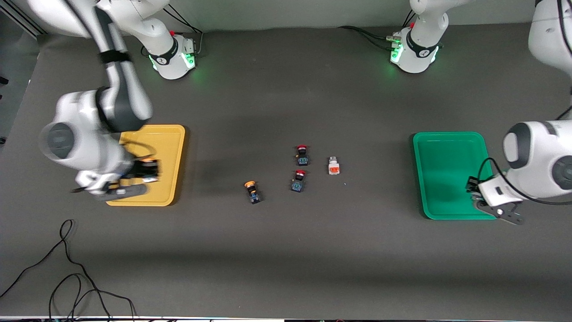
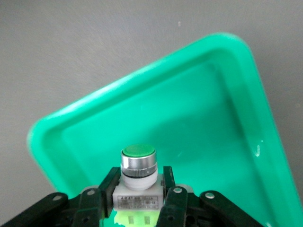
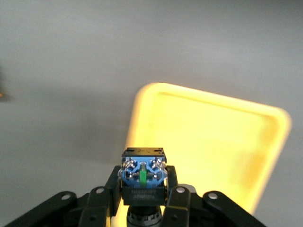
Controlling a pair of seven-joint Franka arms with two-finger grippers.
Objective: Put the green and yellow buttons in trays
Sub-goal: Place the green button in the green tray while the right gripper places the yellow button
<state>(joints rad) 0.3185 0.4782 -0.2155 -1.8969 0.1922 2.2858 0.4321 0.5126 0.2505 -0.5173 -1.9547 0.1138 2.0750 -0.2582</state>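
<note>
My left gripper (image 2: 139,187) is shut on a white-bodied button with a green cap (image 2: 138,163), held over the green tray (image 2: 213,109). In the front view this gripper (image 1: 473,188) hangs above the green tray's (image 1: 447,170) corner nearest the camera. My right gripper (image 3: 143,189) is shut on a black-bodied button (image 3: 143,175) whose blue terminal end shows, over the yellow tray (image 3: 213,137). From the front, that gripper (image 1: 149,172) sits above the yellow tray (image 1: 170,152). On the table between the trays lie a yellow-capped button (image 1: 252,191) and a white-bodied button with an orange-red face (image 1: 334,166).
Two black switches with red caps (image 1: 302,154) (image 1: 298,180) lie mid-table beside the white-bodied button. Black cables (image 1: 67,268) trail along the table edge nearest the camera, toward the right arm's end. Both arm bases (image 1: 174,56) (image 1: 413,51) stand at the edge farthest from the camera.
</note>
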